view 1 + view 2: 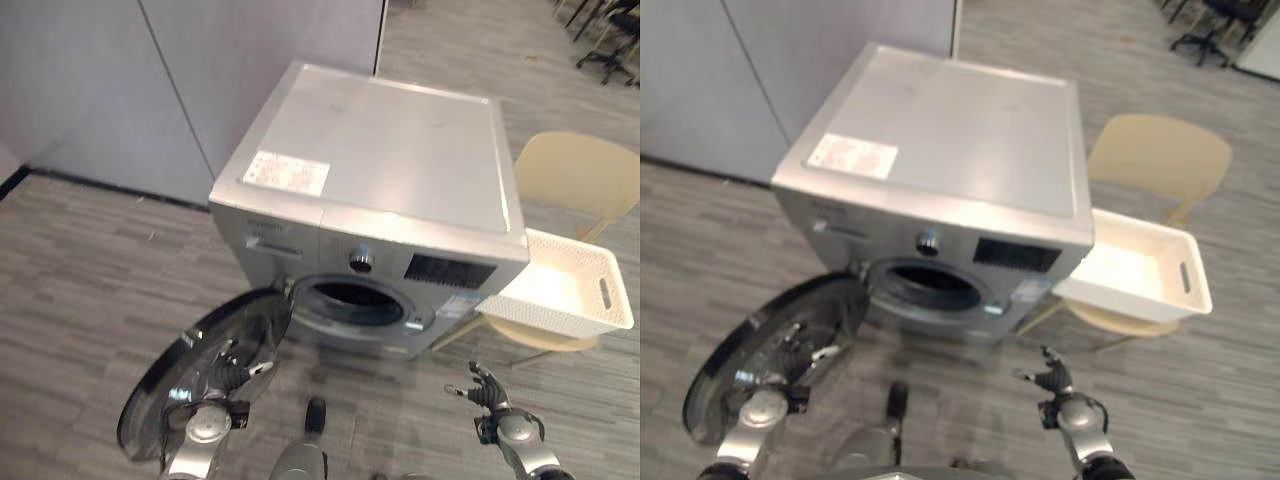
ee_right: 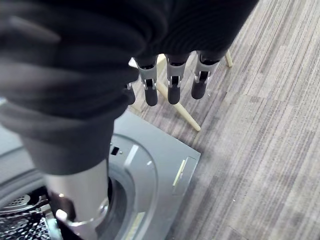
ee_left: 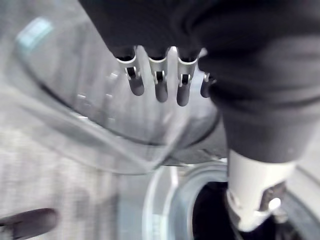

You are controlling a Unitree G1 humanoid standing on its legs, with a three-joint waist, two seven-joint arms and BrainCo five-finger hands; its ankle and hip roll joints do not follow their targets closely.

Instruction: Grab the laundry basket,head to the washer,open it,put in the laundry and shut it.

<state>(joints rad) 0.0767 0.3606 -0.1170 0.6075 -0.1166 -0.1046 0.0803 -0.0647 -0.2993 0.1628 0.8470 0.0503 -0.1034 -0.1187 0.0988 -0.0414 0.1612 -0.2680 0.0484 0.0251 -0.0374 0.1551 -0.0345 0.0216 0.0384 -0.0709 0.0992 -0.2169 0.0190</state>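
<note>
Washer [image 1: 400, 160] door [image 1: 205, 375] hangs open at near left, left hand [image 1: 232, 372] slack-fingered against it, right hand [image 1: 487, 388] loose and empty, white basket [image 1: 565, 285] on chair [image 1: 578, 175] at right.

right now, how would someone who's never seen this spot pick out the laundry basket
Find the silver front-loading washer with its round door swung open. On its right a pale wooden chair stands. The laundry basket is the white rectangular tub with slotted handles resting on that chair's seat, the only white container here.

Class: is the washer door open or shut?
Open. The door hangs swung out to the left, clear of the washer, exposing the dark drum opening.
</note>
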